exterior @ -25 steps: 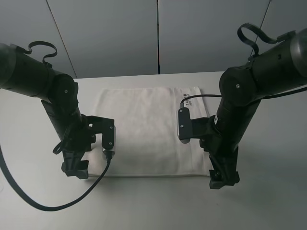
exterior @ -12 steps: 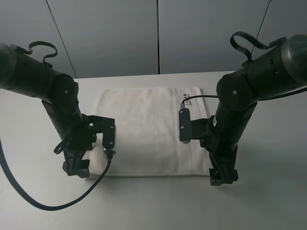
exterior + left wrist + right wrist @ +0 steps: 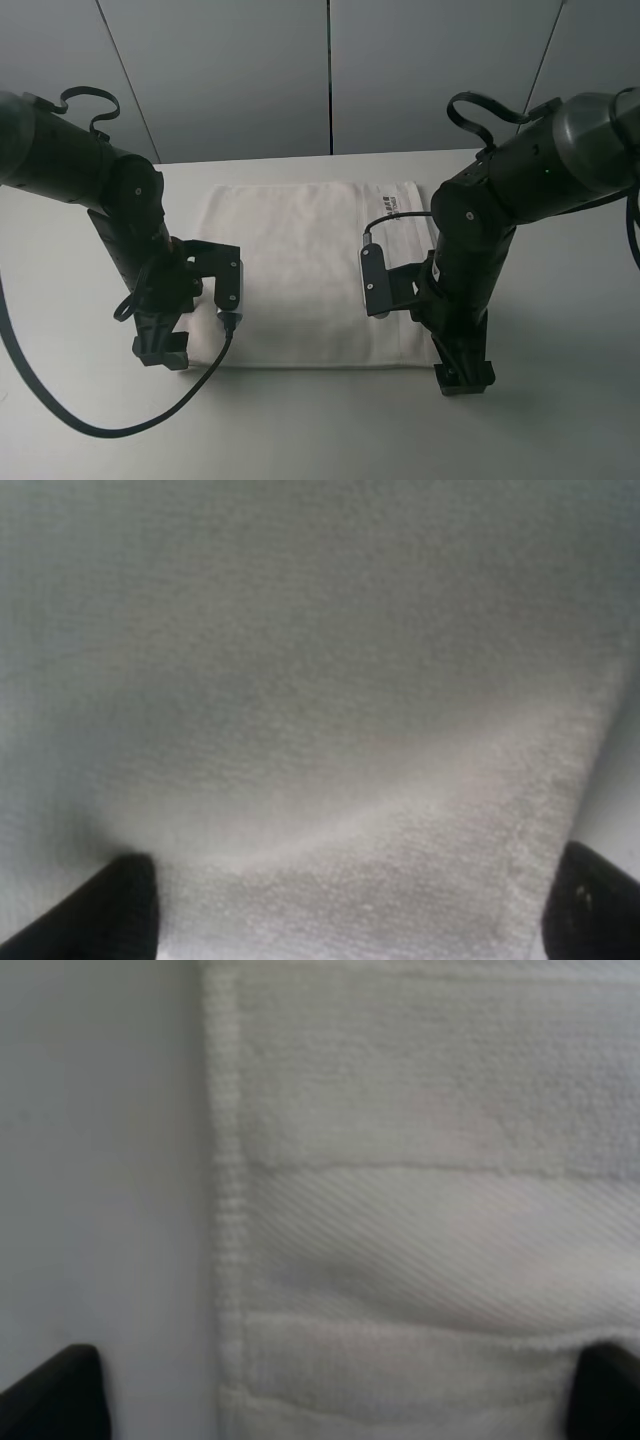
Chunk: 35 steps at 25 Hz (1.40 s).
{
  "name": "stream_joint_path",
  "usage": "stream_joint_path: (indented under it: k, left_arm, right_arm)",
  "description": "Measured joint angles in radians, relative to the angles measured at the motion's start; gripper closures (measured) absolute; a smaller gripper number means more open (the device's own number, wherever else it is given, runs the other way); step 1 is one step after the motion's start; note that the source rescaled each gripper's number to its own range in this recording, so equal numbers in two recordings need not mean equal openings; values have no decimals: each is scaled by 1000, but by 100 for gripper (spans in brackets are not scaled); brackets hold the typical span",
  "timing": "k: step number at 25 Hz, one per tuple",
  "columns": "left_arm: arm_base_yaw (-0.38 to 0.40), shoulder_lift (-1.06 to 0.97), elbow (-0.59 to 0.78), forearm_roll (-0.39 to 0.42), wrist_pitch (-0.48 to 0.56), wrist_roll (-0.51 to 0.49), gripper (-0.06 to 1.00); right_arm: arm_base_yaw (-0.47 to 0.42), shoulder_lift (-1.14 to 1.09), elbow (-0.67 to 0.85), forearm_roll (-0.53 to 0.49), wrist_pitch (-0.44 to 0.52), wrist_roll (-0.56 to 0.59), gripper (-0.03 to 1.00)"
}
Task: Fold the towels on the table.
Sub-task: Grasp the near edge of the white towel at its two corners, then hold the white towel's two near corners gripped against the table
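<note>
Towel lies flat on the worktop, with the left end effector and right end effector spread wide at its near corners.
Closing off the hem, either could lose or bunch a corner and skew the fold; the right arm has swung inward since a second ago, while the left arm is barely changed.

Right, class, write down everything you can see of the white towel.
The towel is white, soft-looking terry, lying flat and spread on the table. A smoother woven band runs along its right edge, with a small dark-printed label near the far right corner. The left gripper and right gripper, fingers open, stand at its near corners.
</note>
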Motion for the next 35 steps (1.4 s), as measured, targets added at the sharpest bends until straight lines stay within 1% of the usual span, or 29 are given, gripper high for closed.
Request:
stream_joint_path:
  k: [3,4,5,7,10,13,16,17,19,25,27,28,33,35]
  left_arm:
    - [0,0,0,0,-2,0,-5]
    - [0,0,0,0,-2,0,-5]
    - [0,0,0,0,-2,0,-5]
    - [0,0,0,0,-2,0,-5]
    - [0,0,0,0,-2,0,-5]
    - [0,0,0,0,-4,-2,-5]
    - [0,0,0,0,-4,-8,-5]
    - [0,0,0,0,-4,-8,-5]
    - [0,0,0,0,-4,-10,-5]
    - [0,0,0,0,-7,-10,-5]
    - [0,0,0,0,-11,-10,-2]
    - [0,0,0,0,-15,-10,3]
    - [0,0,0,0,-20,-10,47]
    - [0,0,0,0,-20,-10,62]
  right_arm:
    - [0,0,0,0,0,2,-3]
    - [0,2,0,-2,0,2,0]
    - [0,3,0,-8,-4,2,6]
    - [0,4,-2,-22,-16,4,21]
    - [0,6,-6,-22,-30,4,49]
    - [0,6,-6,-22,-33,4,70]
    - [0,6,-7,-20,-33,4,88]
    - [0,6,-7,-20,-33,4,93]
    - [0,6,-7,-20,-33,4,96]
    - [0,6,-7,-20,-33,4,96]
    - [0,6,-7,-18,-34,4,96]
    - [0,6,-7,-18,-35,4,96]
    - [0,6,-7,-8,-44,4,96]
    - [0,6,-7,-2,-46,4,96]
